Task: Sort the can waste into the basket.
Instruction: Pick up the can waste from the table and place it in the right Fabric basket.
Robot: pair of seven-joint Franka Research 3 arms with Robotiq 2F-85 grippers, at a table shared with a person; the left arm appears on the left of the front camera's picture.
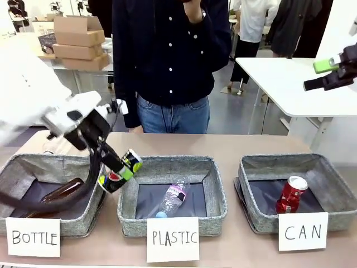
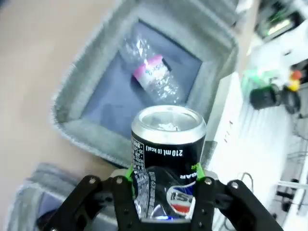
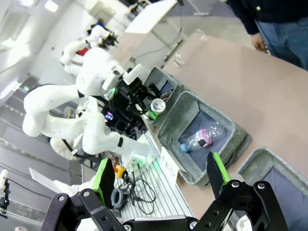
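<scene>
My left gripper (image 1: 122,167) is shut on a black-and-blue can (image 1: 113,180), held tilted above the gap between the BOTTLE and PLASTIC baskets. In the left wrist view the can (image 2: 166,139) stands silver end up between the fingers of the left gripper (image 2: 163,192), over the near rim of the PLASTIC basket. A red can (image 1: 291,194) lies inside the grey basket (image 1: 295,162) with the "CAN" card, at the right. My right gripper (image 1: 329,70) hangs open and high at the far right, holding nothing. In its own wrist view the right gripper (image 3: 161,171) is open, far from the can (image 3: 156,107).
The BOTTLE basket (image 1: 17,162) holds a brown glass bottle (image 1: 58,192). The PLASTIC basket (image 1: 217,190) holds a clear plastic bottle (image 1: 174,196). A person (image 1: 167,56) stands at the table's far side. A white table (image 1: 290,78) stands at the back right.
</scene>
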